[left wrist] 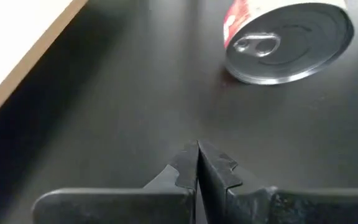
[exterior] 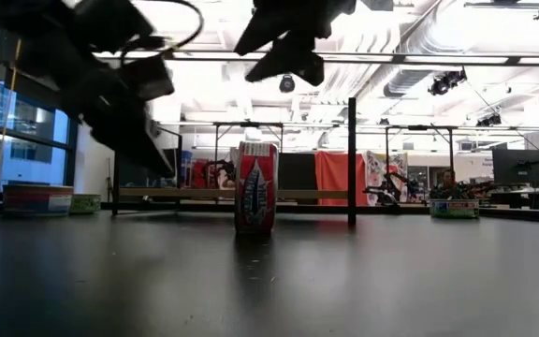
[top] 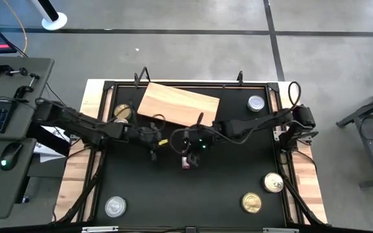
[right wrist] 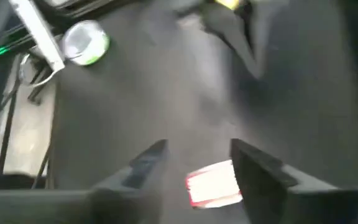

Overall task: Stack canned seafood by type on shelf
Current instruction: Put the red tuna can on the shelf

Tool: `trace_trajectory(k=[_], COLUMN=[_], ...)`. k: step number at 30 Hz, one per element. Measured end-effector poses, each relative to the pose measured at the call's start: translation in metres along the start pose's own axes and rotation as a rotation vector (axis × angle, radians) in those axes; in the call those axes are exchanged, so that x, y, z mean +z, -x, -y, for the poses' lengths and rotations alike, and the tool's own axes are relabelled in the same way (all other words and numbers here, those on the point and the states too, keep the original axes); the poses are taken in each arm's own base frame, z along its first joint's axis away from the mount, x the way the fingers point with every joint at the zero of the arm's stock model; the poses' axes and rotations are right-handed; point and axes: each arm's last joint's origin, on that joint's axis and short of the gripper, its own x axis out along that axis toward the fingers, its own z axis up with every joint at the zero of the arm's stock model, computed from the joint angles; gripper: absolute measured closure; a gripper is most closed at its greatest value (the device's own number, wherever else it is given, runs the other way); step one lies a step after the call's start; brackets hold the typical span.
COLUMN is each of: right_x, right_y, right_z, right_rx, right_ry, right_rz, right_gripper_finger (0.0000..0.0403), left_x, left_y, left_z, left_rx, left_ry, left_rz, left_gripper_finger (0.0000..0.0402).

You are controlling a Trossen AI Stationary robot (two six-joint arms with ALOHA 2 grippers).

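Red can: your red can (top: 186,162) sits in the middle of the surface (top: 193,194), at about 6 o'clock from the wooden shelf (top: 177,103). In the low view it stands on its edge (exterior: 256,187), so I think it could roll.
Right claw: your right claw (top: 191,150) hangs just above the red can with its fingers apart. It holds nothing.
Left claw: your left claw (left wrist: 197,165) is closed and empty. It waits low, near the shelf, at 9 o'clock from the red can.
Shelf: it lies flat and tilted at the far side. No can is on it yet.
Other cans: one gold can (top: 122,112) is at the shelf's 9 o'clock end. One silver can (top: 256,103) is at 3 o'clock. Two gold cans (top: 262,193) are at 5 o'clock. One silver can (top: 115,206) is at 7 o'clock.
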Motion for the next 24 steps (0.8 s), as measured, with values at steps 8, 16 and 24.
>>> trace_trajectory(k=[8,16,24], right_x=[0.017,0.024,0.009], right_y=[-0.030,-0.048,-0.065], right_z=[0.004,0.001,-0.014], right_rx=[-0.236,-0.487,-0.520], right_ry=[-0.254,-0.539,-0.759], right_rz=[-0.145,-0.217,-0.219], right_gripper_finger=[0.0123,0.0121,0.0121], left_x=[-0.019,-0.016,-0.017], left_y=[0.029,0.037,0.038], left_z=[0.001,0.002,0.006], left_rx=[-0.063,-0.097,-0.235], left_ry=[0.186,0.187,0.112], left_rz=[0.093,0.136,0.097], left_gripper_finger=[0.0402,0.0402,0.0402])
